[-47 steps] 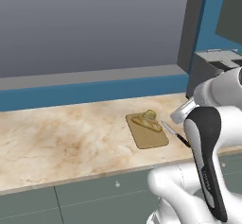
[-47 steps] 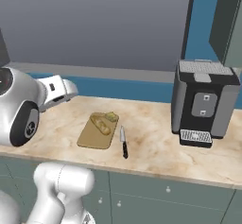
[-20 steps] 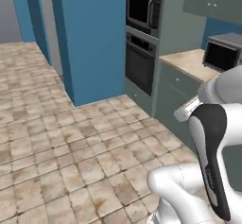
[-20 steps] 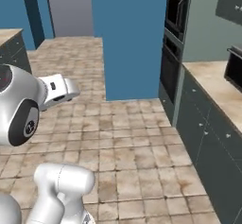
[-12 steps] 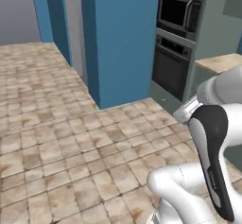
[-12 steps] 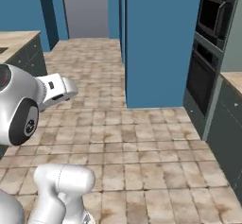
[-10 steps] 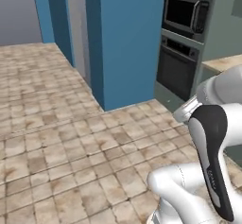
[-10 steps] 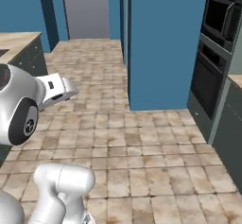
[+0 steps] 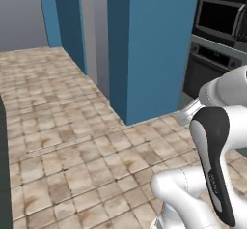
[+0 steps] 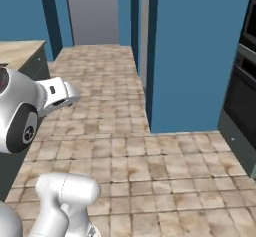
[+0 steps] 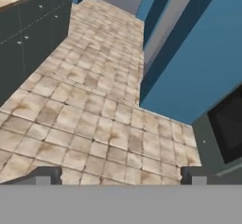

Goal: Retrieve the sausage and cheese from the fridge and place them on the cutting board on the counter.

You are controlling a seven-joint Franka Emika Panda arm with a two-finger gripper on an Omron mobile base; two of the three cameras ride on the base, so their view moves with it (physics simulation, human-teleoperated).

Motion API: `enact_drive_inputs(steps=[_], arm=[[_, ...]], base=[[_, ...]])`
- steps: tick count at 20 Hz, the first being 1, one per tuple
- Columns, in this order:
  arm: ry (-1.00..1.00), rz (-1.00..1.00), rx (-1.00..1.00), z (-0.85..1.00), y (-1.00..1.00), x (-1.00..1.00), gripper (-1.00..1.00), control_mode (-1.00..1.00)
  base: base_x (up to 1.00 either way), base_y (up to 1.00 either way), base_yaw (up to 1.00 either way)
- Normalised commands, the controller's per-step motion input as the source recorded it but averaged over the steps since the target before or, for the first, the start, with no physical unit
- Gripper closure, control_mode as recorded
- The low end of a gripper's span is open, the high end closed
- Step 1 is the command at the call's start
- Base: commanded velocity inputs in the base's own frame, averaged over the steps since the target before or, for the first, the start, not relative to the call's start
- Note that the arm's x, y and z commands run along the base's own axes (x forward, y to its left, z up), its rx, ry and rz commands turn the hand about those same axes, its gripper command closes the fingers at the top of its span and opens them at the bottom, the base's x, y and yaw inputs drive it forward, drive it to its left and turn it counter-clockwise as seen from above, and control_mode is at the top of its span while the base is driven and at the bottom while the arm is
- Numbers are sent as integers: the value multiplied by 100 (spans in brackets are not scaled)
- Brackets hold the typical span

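My gripper (image 11: 120,178) is open wide; its two dark fingertips (image 11: 47,175) stand far apart with nothing but floor tiles between them. The arm is folded close over the base, with the white hand (image 10: 57,93) held out above the floor. A stretch of beige counter (image 10: 20,51) over dark cabinet fronts (image 11: 33,24) lies to the left. The sausage, the cheese, the fridge and the cutting board are out of view.
A tall blue column (image 9: 149,49) stands ahead on the brown tiled floor (image 9: 72,141). To its right are a built-in microwave (image 9: 219,18) and a dark wall oven (image 10: 245,96). A grey passage (image 10: 92,11) opens at the back.
The whole picture has shifted as the base turns: the counter with the board has left the view, and the blue column and oven have slid across. The gripper stays open.
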Motion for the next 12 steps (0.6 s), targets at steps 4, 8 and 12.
enact_drive_inputs(steps=[4, 8, 12], arm=[[0, 0, 0, 0, 0, 0, -100, 100], [0, 0, 0, 0, 0, 0, -100, 100], [0, 0, 0, 0, 0, 0, -100, 100]], base=[[100, 56, -6], [100, 48, -5], [100, 39, -10]])
